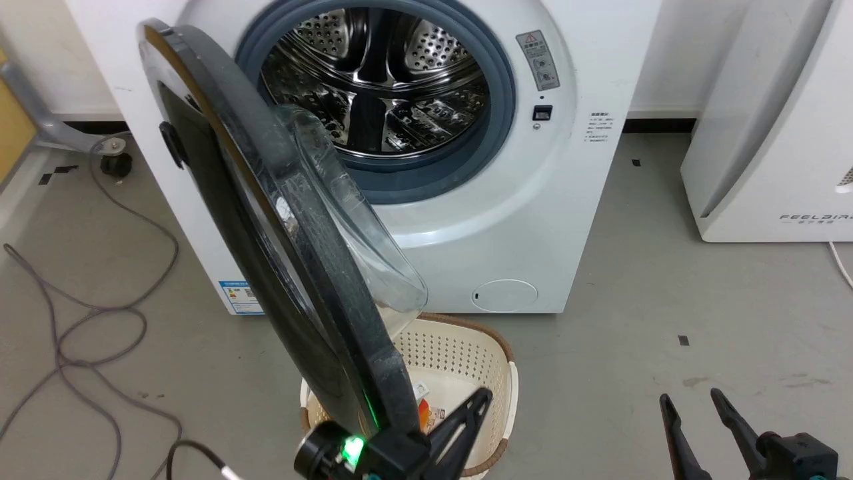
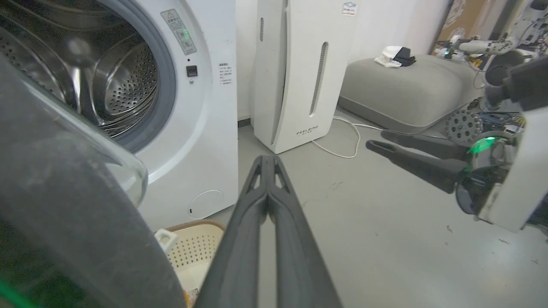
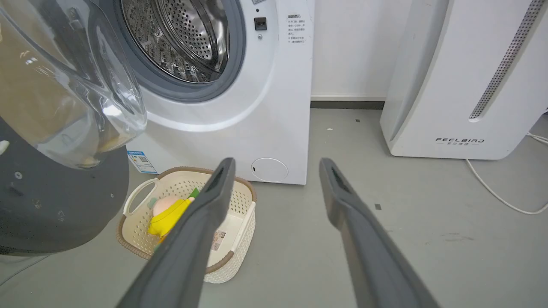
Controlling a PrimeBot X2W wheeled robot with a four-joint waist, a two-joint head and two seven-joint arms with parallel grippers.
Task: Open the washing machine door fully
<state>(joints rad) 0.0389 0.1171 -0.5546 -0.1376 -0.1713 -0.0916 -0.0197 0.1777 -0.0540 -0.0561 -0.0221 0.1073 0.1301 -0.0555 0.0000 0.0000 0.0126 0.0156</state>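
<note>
Standing well out from the washing machine (image 1: 533, 220) in the head view, the washing machine door (image 1: 313, 267) hangs from its hinge on the left side and is seen nearly edge-on, its clear glass bowl (image 1: 373, 247) facing the open steel drum (image 1: 380, 80). A cream basket (image 1: 466, 353) sits on the floor just below the door's lower rim. The left gripper (image 1: 481, 399) is at the bottom edge, just beside that rim, jaws together; I cannot tell whether it touches the door. The right gripper (image 1: 691, 399) is at the lower right, well apart from the door, jaws apart.

From the left wrist view, the left gripper (image 2: 267, 162) shows its jaws pressed together on nothing, pointing over bare floor towards the machine's (image 2: 205, 128) front corner. The door's (image 2: 64, 222) dark back and glass crowd the left side. The right gripper (image 2: 379, 140) reaches in from the right, its jaws wide apart. A white FEELBIRD appliance (image 2: 299, 72) stands behind.

In the right wrist view, the right gripper (image 3: 276, 164) has its jaws wide apart and empty. The door (image 3: 55, 205) juts in at the left, the basket (image 3: 231, 265) beside it holding a yellow toy (image 3: 169, 214).
</note>
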